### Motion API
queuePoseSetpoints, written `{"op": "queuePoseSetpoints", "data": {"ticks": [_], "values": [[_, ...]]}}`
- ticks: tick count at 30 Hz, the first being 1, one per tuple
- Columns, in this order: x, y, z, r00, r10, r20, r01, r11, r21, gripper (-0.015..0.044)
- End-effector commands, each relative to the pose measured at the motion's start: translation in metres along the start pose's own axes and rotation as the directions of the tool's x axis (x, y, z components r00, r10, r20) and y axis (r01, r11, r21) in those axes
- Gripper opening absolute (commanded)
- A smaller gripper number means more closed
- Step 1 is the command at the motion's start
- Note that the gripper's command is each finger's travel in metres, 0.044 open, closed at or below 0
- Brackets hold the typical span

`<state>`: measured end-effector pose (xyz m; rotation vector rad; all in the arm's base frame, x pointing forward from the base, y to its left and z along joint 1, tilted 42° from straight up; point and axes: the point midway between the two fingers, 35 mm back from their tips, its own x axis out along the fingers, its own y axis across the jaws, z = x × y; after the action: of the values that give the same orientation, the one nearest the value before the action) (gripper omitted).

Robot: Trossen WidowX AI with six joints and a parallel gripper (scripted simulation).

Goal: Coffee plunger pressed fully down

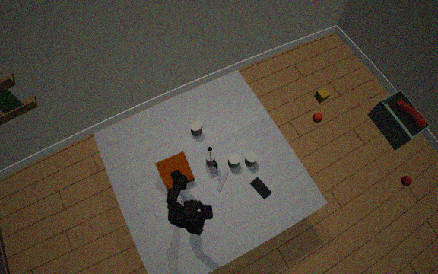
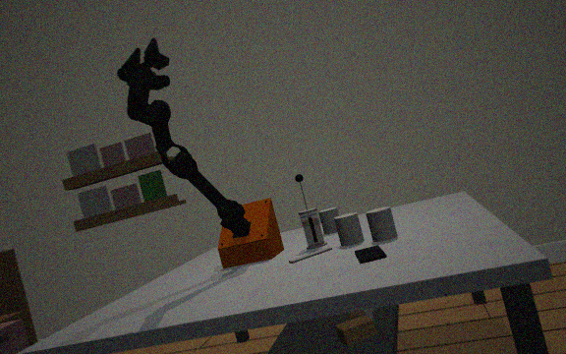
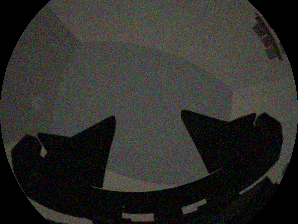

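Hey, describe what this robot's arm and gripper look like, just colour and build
The arm is matte black throughout, built of rounded joint housings linked by slim segments, mounted on an orange box base. The gripper is also black, with two pointed, wedge-shaped fingers. No cables or markings can be made out.

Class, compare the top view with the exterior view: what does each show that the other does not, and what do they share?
Only the top view shows the yellow cube, two red balls on the floor and the dark bin. Only the exterior view shows the table legs and the gripper raised high, fingers apart. Both show the coffee press with its plunger up, three cups, the orange block and the dark card.
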<state>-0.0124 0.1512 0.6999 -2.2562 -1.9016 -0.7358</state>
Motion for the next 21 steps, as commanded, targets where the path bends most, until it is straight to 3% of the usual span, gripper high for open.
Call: {"op": "queuePoseSetpoints", "data": {"ticks": [1,4,8,15,21], "values": [[0.000,0.000,-0.001,1.000,-0.001,-0.003,0.001,1.000,0.006,0.0426],[-0.003,0.006,-0.006,0.999,-0.010,-0.037,0.013,0.998,0.064,0.0440],[-0.014,0.029,-0.024,0.985,-0.021,-0.173,0.072,0.953,0.294,0.0440],[-0.034,0.094,-0.038,0.915,0.060,-0.400,0.253,0.686,0.682,0.0440],[-0.034,0.105,-0.036,0.904,0.078,-0.420,0.279,0.637,0.719,0.0440]]}}
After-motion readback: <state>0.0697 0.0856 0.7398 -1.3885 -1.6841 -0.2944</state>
